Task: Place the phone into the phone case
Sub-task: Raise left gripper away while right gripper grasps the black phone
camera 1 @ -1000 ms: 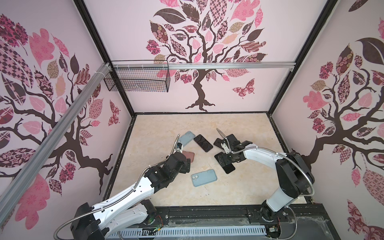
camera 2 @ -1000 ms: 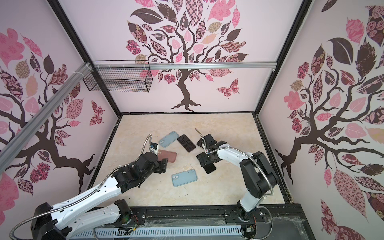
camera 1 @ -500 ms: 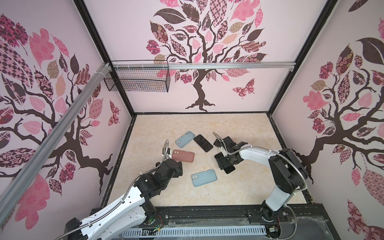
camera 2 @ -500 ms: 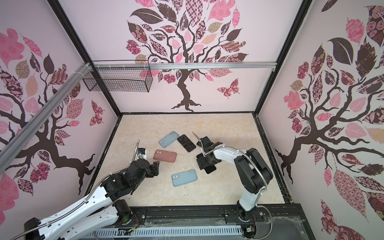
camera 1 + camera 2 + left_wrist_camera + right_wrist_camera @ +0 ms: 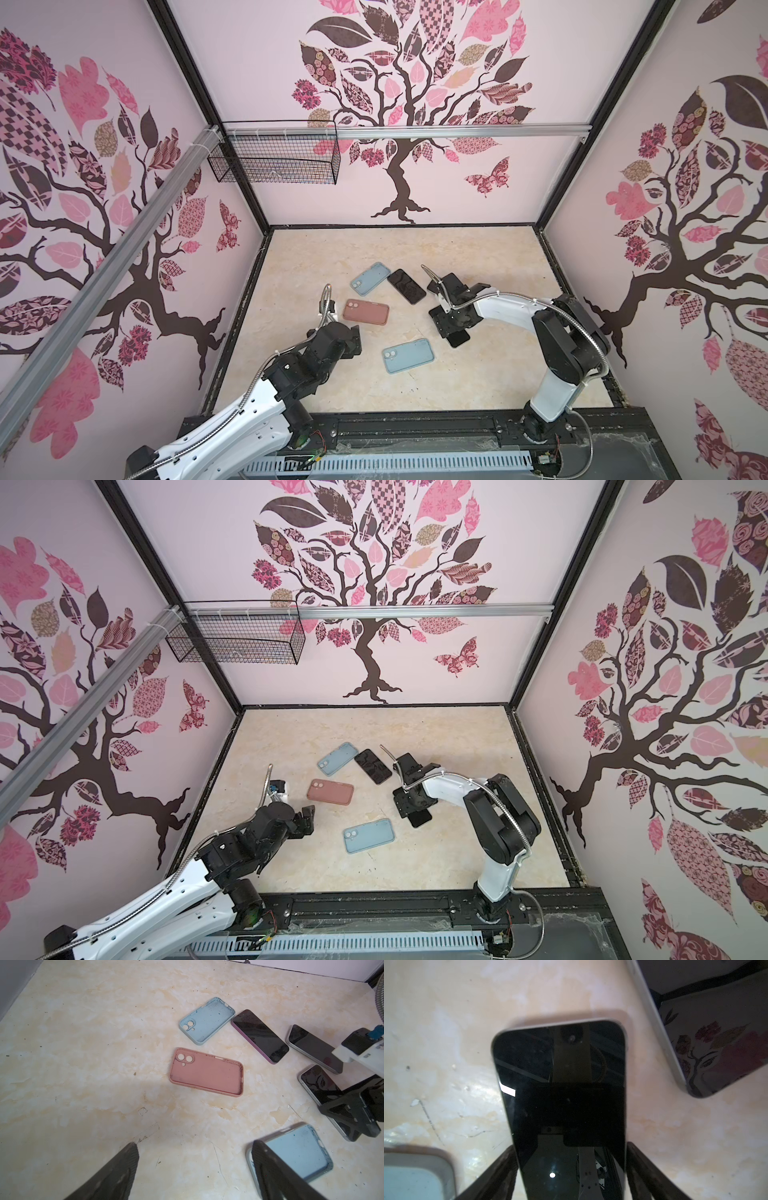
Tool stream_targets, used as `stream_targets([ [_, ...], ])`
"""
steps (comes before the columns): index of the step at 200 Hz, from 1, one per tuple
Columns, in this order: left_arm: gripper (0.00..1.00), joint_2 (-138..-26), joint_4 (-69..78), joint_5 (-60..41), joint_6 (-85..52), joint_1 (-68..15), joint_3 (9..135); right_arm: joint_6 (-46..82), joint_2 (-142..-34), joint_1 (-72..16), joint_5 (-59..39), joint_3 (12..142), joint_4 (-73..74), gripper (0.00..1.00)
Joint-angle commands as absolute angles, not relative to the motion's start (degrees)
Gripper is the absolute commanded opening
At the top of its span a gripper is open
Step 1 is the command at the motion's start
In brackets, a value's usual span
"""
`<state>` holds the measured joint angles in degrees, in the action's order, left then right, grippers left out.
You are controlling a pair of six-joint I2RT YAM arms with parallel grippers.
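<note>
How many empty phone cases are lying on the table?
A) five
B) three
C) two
B: the far blue case, the pink case and the near blue case all lie empty on the table.

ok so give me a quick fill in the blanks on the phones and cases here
1. Between the far blue case and the near blue case lies a case coloured ___.
2. The right hand has a finger on each side of a phone that lies screen ___.
3. The left hand is open and holds ___.
4. Counting that one, the phones on the table number ___.

Missing words: pink; up; nothing; three
</note>
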<state>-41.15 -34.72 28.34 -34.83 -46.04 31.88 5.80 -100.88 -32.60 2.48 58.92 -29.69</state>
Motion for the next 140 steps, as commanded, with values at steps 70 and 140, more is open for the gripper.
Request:
stream_targets([
  [70, 0.89, -45.3, -32.5, 25.1, -34.7, -45.1, 31.5, 7.1, -100.6, -34.2, 2.4, 54.4, -26.2, 0.50],
  [140, 0.89, -48.2, -27.9, 9.3, -33.3, -41.5, 33.5, 7.7, -89.4, -34.4, -0.9, 50.2, -20.4, 0.27],
])
